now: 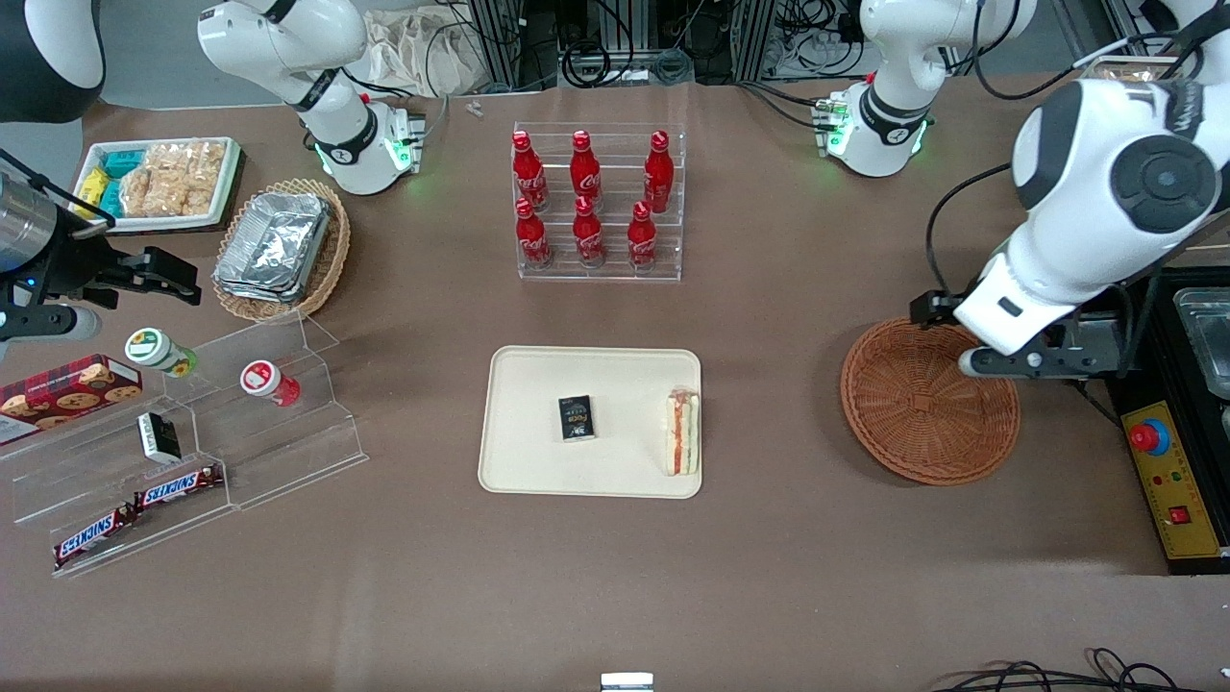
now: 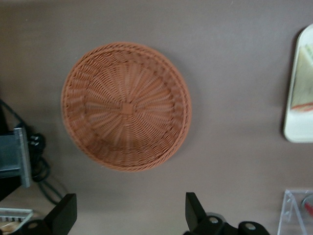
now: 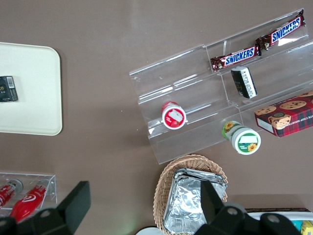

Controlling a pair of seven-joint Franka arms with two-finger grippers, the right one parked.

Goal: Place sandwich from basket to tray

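So the triangular white-bread sandwich with its orange-red and green filling is lying on the flat cream rectangular tray, at the edge nearest the round reddish-brown wicker basket. The left gripper hovers above that basket, fingers spread wide, holding nothing.

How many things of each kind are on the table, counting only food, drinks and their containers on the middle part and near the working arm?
Red bottles in the clear rack: 6
Sandwich: 1, on the tray
Small black packet: 1, on the tray
Tray: 1
Basket: 1, nothing in it
Total: 10
The end effector is open, above the basket.
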